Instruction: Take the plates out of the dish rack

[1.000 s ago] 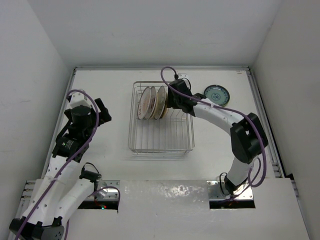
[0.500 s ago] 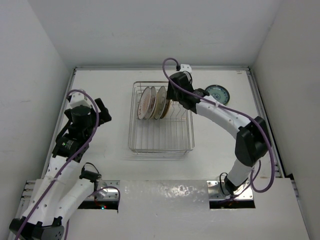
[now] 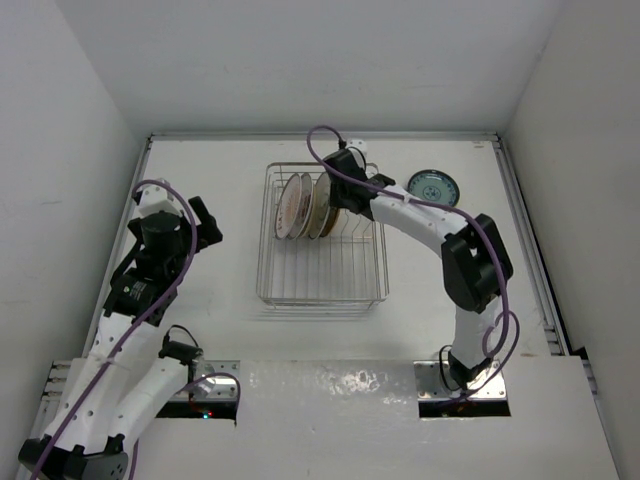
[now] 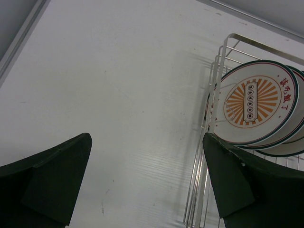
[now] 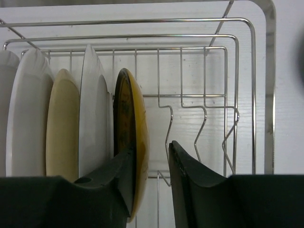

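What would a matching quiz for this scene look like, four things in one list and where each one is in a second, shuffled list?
Things
1. yellow-orange plate
2. sunburst plate
3. teal plate
4. left gripper

Places
A. flat on the table, right of the dish rack
B. open, over the table left of the rack
C. standing in the rack, between the fingers of the right gripper
D. standing at the left end of the row of plates in the rack

Pairs: 1-C, 2-D, 3-A, 4-B
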### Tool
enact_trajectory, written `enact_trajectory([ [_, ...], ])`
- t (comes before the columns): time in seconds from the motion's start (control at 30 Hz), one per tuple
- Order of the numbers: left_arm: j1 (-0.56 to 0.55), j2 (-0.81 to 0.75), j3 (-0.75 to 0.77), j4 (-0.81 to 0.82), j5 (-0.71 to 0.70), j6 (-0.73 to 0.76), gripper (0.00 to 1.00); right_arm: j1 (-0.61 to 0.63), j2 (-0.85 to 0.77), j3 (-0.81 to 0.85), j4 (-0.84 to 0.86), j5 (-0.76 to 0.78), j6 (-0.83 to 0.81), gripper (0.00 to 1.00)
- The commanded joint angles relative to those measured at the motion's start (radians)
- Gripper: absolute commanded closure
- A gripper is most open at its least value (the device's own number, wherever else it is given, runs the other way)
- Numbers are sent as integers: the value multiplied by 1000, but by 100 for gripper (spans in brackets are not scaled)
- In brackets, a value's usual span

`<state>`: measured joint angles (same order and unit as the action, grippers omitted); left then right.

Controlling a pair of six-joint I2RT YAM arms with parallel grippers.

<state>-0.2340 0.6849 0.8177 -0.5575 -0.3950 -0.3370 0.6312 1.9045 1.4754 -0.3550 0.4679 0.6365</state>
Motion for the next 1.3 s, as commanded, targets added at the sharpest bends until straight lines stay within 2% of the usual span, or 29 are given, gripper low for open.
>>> enact_trajectory([
  [0.0, 7, -12, -2, 39, 7, 16, 0, 7, 27, 54, -18, 34, 8, 68],
  [0.07, 9, -13, -2, 39, 5, 16, 0, 9, 31, 59, -19, 41, 11, 74],
  [0.2, 9, -15, 0, 39, 5, 16, 0, 24, 15, 103, -50, 107, 17, 96],
  [0.33, 9, -15, -2, 38, 1, 16, 0, 33, 16, 198, -129, 164, 6, 100],
  [0.5, 9, -15, 0, 38, -1, 15, 0, 32, 31, 356, -217, 230, -35, 100],
  [0.67, 7, -15, -2, 36, -7, 13, 0, 27, 19, 471, -323, 380, -106, 100],
  [0.73, 7, -13, -2, 36, -7, 13, 0, 1, -5, 467, -344, 451, -129, 100],
  [0.8, 7, -13, -2, 34, -7, 13, 0, -68, -71, 406, -342, 446, -124, 100],
  [0.87, 7, -16, -3, 36, -8, 12, 0, -138, -135, 282, -288, 361, -100, 100],
  [1.0, 7, -16, -3, 36, -5, 13, 0, -371, -323, -39, -11, 145, -49, 100],
  [1.07, 5, -18, -3, 36, -4, 13, 0, -448, -352, -133, 94, 11, -28, 100],
  [1.13, 5, -16, -3, 36, -4, 13, 0, -533, -369, -238, 212, -15, 3, 100],
  [1.27, 5, -10, -3, 39, 4, 16, 0, -727, -352, -397, 399, -219, 150, 100],
])
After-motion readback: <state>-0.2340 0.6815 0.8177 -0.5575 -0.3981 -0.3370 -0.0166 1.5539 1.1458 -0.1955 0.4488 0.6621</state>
